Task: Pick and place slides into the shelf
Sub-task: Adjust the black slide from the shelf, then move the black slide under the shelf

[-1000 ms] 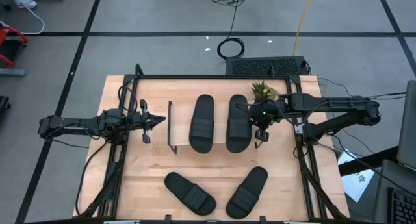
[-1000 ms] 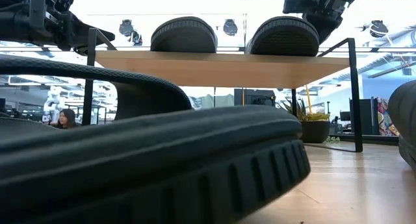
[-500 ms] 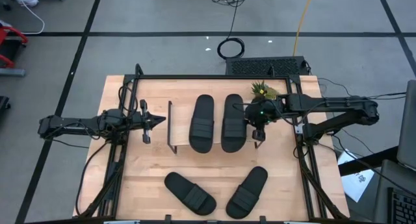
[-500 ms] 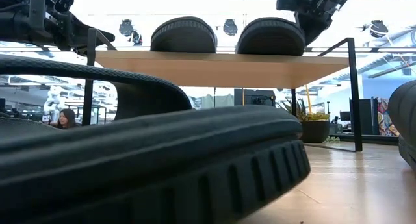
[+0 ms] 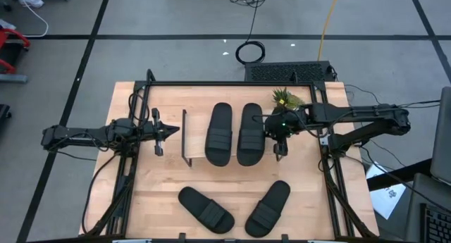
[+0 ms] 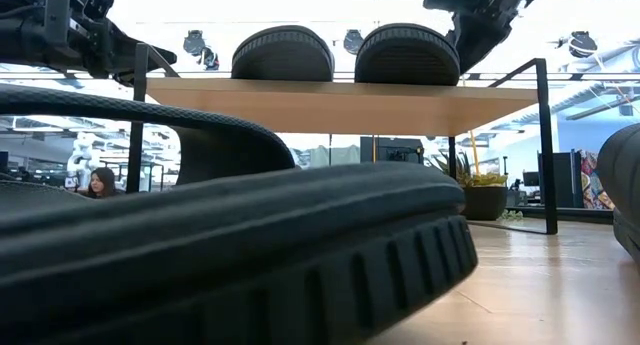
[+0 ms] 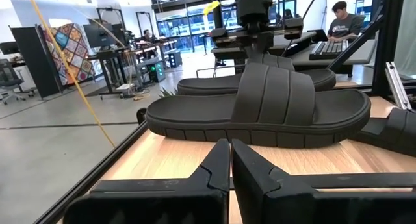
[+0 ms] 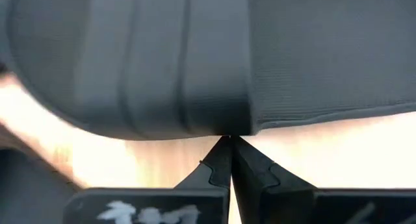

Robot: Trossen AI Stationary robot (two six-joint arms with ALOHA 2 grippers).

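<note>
Two black slides lie flat, side by side, on the shelf's wood top; the low view shows their ends. Two more slides lie on the table near its front edge, one of which fills the low view. My right gripper is shut at the right side of the right-hand shelf slide. My left gripper is shut and level, left of the shelf, touching nothing. My right gripper touches the right-hand shelf slide with its shut fingertips, on the slide's outer long side where the strap meets the sole. The fingers slant down at it from the table's right. The slide lies flat on the shelf top.
A small spiky plant stands at the table's far right, just behind my right arm. Black frame bars run along the table's edges. A person sits in the room beyond. There is bare wood between the shelf and the front slides.
My right gripper has moved toward the table's left, staying shut. The right-hand slide has slid along the shelf top with it and now lies close beside the left-hand slide, which has stayed in place.
</note>
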